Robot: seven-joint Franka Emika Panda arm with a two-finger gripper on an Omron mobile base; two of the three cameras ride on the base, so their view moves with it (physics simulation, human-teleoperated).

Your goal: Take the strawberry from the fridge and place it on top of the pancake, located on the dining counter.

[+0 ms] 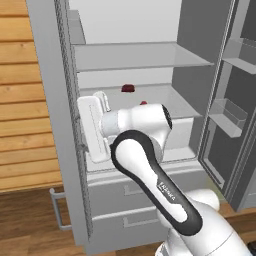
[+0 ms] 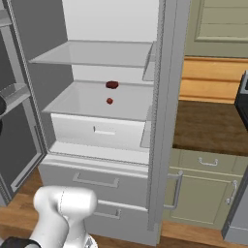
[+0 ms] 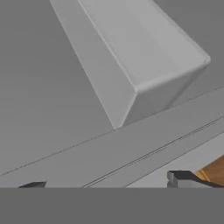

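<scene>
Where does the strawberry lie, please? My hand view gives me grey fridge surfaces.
Observer: A small red thing, probably the strawberry, lies on the middle shelf of the open fridge.
Operator: Is anything else on that shelf?
Observer: Yes, a darker red thing lies behind it, apart from it.
Operator: What is below the shelf?
Observer: A white drawer, shut.
</scene>
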